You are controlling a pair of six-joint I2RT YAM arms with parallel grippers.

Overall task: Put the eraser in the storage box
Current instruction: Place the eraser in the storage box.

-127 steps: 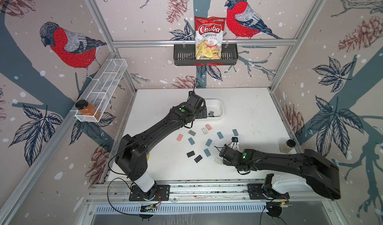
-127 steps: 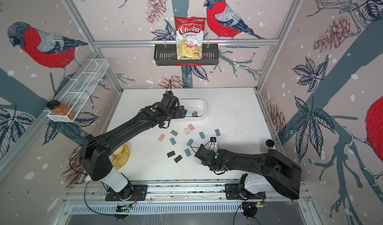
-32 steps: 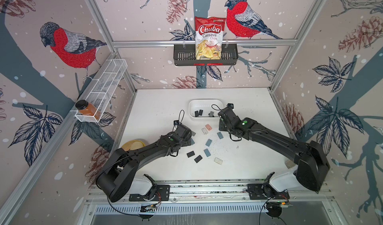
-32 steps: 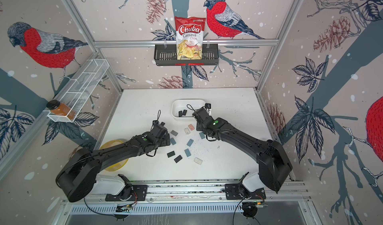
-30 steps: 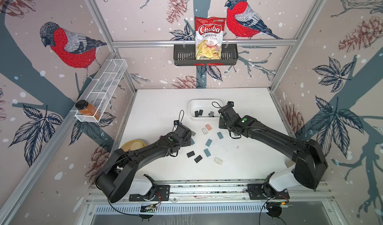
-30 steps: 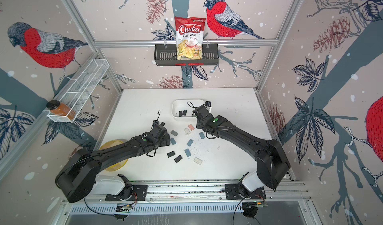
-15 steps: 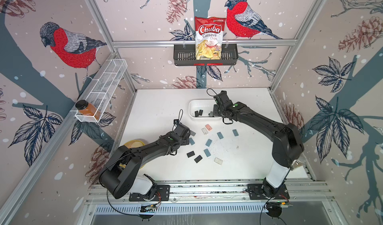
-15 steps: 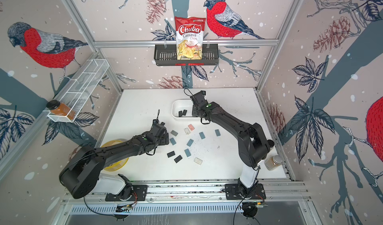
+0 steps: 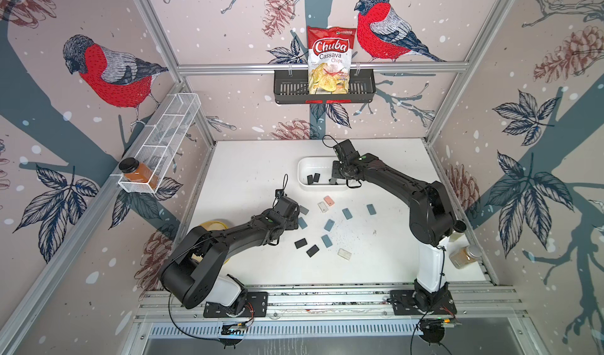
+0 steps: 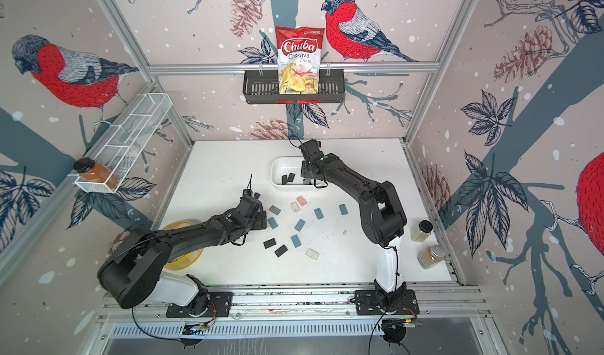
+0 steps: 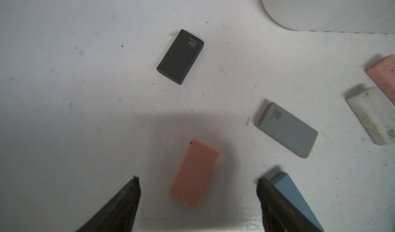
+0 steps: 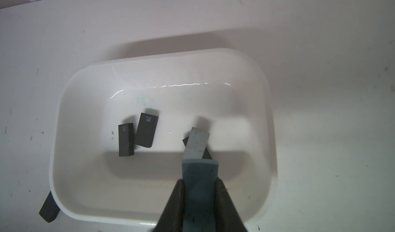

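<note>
The storage box (image 9: 305, 165) (image 10: 277, 167) (image 12: 62, 105) is a white tub at the back middle of the table. Three black erasers (image 12: 147, 132) and a grey eraser (image 12: 197, 143) lie in it. My right gripper (image 12: 199, 177) (image 9: 335, 178) hangs over the tub's inside, shut on a blue eraser (image 12: 199, 169). My left gripper (image 11: 197, 179) (image 9: 295, 217) is low over the table and open. A salmon eraser (image 11: 194, 173) lies flat between its fingers, touching neither. In both top views the gripper hides that eraser.
Several loose erasers lie mid-table: blue (image 9: 347, 213), black (image 9: 300, 243), white (image 9: 344, 254), grey (image 11: 286, 129). A black eraser (image 12: 49, 209) lies just clear of the tub, to its front left. A yellow bowl (image 10: 183, 258) is front left, two jars (image 10: 431, 256) front right. The black basket (image 9: 287, 90) and wire rack (image 9: 170, 124) hang on the walls.
My right arm has carried the blue eraser from the middle of the table back to above the storage box. The left arm has moved from the tub down to low over the table.
</note>
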